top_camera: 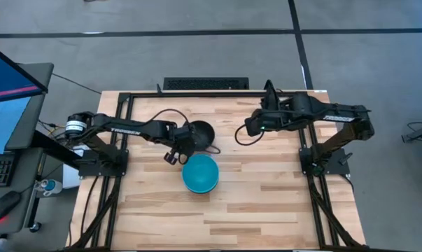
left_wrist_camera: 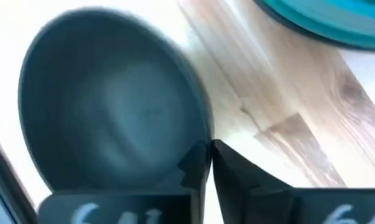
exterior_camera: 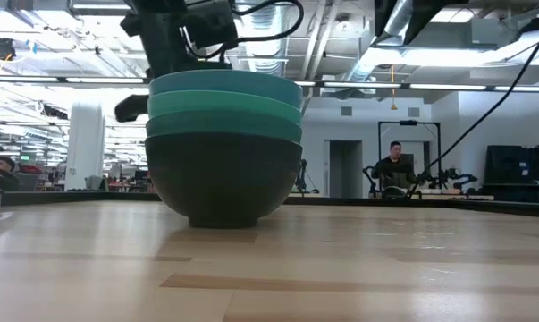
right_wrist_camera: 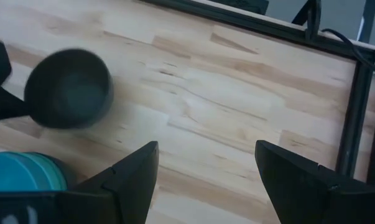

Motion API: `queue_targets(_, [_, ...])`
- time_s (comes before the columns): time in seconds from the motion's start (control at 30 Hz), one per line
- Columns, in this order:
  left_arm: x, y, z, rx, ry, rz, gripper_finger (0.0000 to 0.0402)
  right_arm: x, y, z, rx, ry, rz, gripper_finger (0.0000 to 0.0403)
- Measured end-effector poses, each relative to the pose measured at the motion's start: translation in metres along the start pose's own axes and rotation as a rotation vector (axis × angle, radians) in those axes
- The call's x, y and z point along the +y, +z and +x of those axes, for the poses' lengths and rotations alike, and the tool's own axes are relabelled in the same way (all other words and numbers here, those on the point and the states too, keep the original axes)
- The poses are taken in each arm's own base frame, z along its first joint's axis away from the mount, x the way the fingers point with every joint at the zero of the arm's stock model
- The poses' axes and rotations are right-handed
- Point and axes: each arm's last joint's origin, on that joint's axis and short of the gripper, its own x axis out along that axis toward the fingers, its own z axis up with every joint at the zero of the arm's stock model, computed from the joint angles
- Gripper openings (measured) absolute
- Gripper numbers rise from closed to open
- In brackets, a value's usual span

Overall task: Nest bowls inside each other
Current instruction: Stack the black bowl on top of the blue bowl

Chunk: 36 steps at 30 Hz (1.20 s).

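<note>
- Stack of bowls (top_camera: 200, 174) sitting mid-table: blue on top, teal under it, black at bottom (low view).
- Loose black bowl (top_camera: 200, 133) lying just behind stack.
- Left gripper (left_wrist_camera: 211, 163) pinching that bowl's rim, fingers nearly closed.
- Right gripper (right_wrist_camera: 206, 180) hanging w/ fingers wide, holding nothing, well apart toward table's right.

The right gripper (right_wrist_camera: 206, 177) has its two dark fingers (right_wrist_camera: 134, 171) spread wide, with bare wooden table (right_wrist_camera: 218, 112) showing in the gap between them. Well ahead of the left-hand finger, a black bowl (right_wrist_camera: 69, 89) is gripped at its rim by the other arm's dark gripper (right_wrist_camera: 0, 87). Just beside that same finger sits a blue bowl (right_wrist_camera: 22, 171), partly cut off. A black frame rail (right_wrist_camera: 355, 106) runs along the table beyond the other finger.
</note>
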Motion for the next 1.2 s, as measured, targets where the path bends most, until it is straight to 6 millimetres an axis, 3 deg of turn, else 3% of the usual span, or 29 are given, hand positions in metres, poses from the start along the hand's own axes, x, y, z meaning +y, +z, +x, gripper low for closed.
queue_targets(0.13, [0.01, 0.0, -0.008, 0.012, 0.002, -0.04, 0.0003, 0.0, 0.0, 0.001, 0.001, -0.002, -0.018, 0.0292])
queue_targets(0.3, [0.023, 0.006, -0.035, 0.075, -0.012, -0.039, 0.0002, -0.001, 0.002, 0.002, 0.0, -0.009, -0.033, 0.0292])
queue_targets(0.43, [0.035, 0.018, -0.068, 0.058, -0.002, -0.096, 0.0001, -0.002, 0.004, 0.003, 0.0, -0.015, -0.047, 0.0292])
queue_targets(0.6, [0.038, 0.041, -0.124, -0.047, 0.032, -0.149, 0.0001, -0.003, 0.006, 0.004, -0.003, -0.02, -0.064, 0.0292])
queue_targets(0.73, [0.027, 0.054, -0.153, -0.085, 0.012, -0.192, 0.0, -0.003, 0.006, 0.004, -0.002, -0.021, -0.076, 0.0292])
queue_targets(0.87, [0.003, 0.062, -0.157, -0.039, -0.029, -0.219, 0.0, -0.002, 0.006, 0.004, -0.002, -0.021, -0.081, 0.0292])
queue_targets(1.2, [-0.044, 0.096, -0.163, -0.12, -0.083, -0.282, 0.0, -0.002, 0.005, 0.004, 0.019, -0.01, -0.077, 0.0292])
